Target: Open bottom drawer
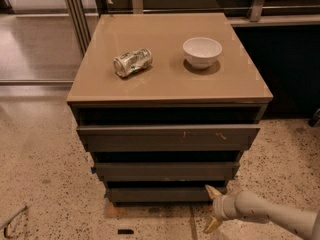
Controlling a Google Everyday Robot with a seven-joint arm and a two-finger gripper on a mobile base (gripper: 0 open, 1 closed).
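The bottom drawer (157, 194) is the lowest, narrowest dark grey front of the cabinet, near the floor. It sits about flush, with a dark gap above it. My gripper (212, 209) comes in from the lower right, low above the floor, at the drawer's right end. It is open: the upper pale fingertip (211, 190) lies against or just in front of the drawer's right end, and the lower one (209, 227) hangs over the floor. Nothing is held.
Above it are the middle drawer (165, 170) and the widest drawer with pale scratches (167, 136). A crushed can (132, 62) and a white bowl (202, 51) sit on the tan cabinet top (165, 86). Speckled floor surrounds the cabinet; dark furniture stands at right.
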